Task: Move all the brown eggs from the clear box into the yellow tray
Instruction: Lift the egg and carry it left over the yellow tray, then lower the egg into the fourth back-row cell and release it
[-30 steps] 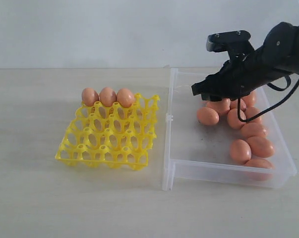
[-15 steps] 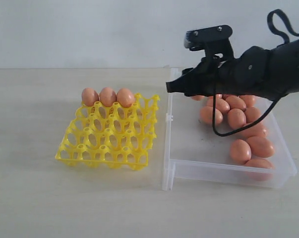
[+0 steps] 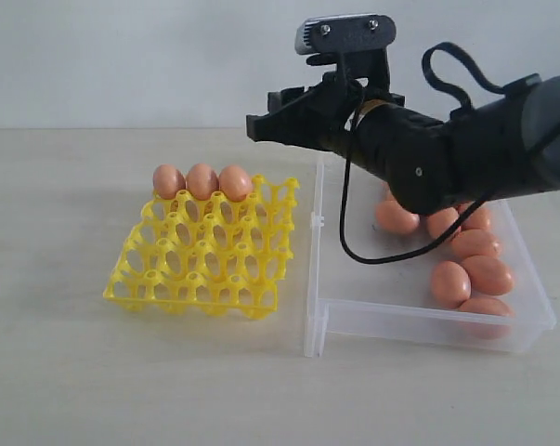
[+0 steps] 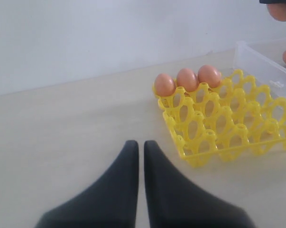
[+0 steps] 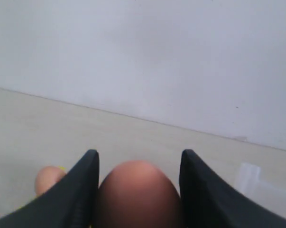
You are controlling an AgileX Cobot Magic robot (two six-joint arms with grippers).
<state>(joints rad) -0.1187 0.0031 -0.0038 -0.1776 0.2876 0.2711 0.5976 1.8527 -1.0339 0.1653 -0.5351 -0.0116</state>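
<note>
My right gripper (image 3: 266,125) hangs in the air above the gap between the clear box (image 3: 354,297) and the yellow tray (image 3: 201,279), near the tray's back right corner. It is shut on one brown egg (image 5: 138,194), which fills the space between the fingers (image 5: 86,180). Three brown eggs (image 3: 202,181) sit in the tray's back row. Several more brown eggs (image 3: 488,274) lie along the right side of the box, partly hidden by the arm. My left gripper (image 4: 137,147) is shut and empty, high over the table in front of the tray (image 4: 199,159).
A pale wall runs behind the wooden table (image 3: 66,232). A black cable (image 3: 382,255) loops down from the right arm over the box. The tray's other cups (image 3: 205,251) hold nothing.
The right arm has lifted out of the box and swung left with an egg in its jaws. It now hangs near the tray's back right corner. The left gripper has not visibly moved.
</note>
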